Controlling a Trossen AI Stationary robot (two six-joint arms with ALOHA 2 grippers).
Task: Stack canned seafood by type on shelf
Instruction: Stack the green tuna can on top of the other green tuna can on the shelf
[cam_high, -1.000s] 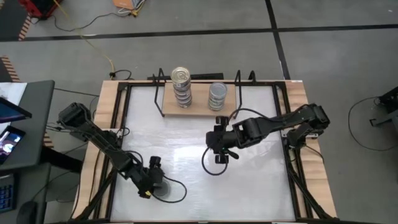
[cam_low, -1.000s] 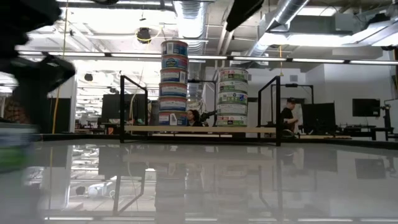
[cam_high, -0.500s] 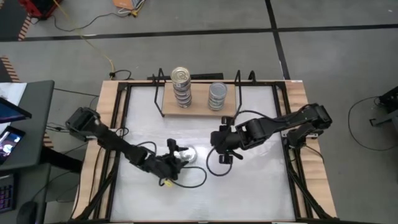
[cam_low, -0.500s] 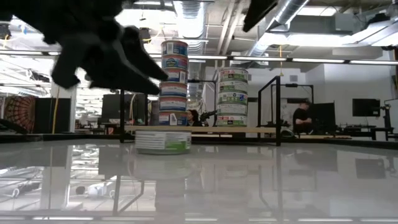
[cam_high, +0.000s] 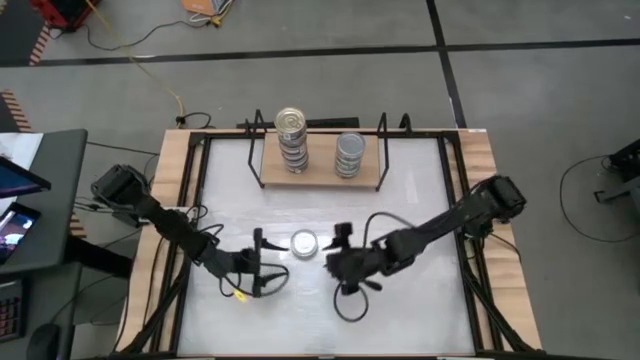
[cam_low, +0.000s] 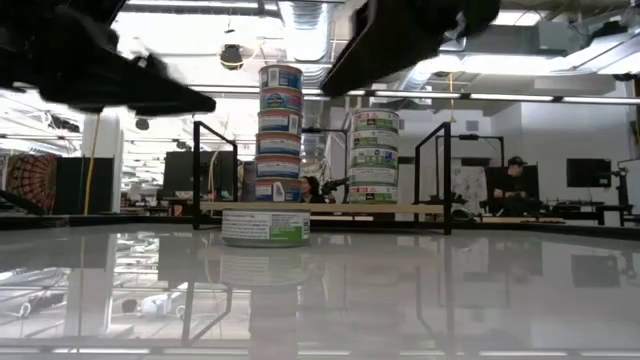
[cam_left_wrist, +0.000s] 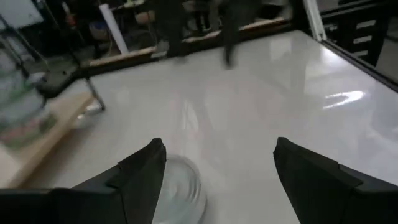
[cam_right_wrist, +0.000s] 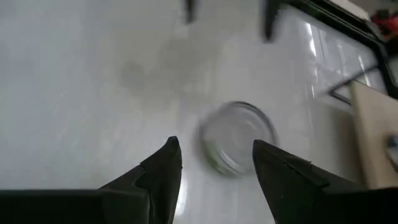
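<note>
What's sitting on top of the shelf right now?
The shelf carries two stacks of tins: the taller left stack and the shorter right stack. Lids below each top tin are covered.

Glossy white tabletop (cam_low: 420, 290) mirroring the room, lone tin (cam_high: 304, 243) with shiny silver metal lid and paper label, matt light-wood shelf board (cam_high: 320, 176), black wire end frames (cam_low: 433, 170), labelled metal tins stacked (cam_low: 280, 135)
</note>
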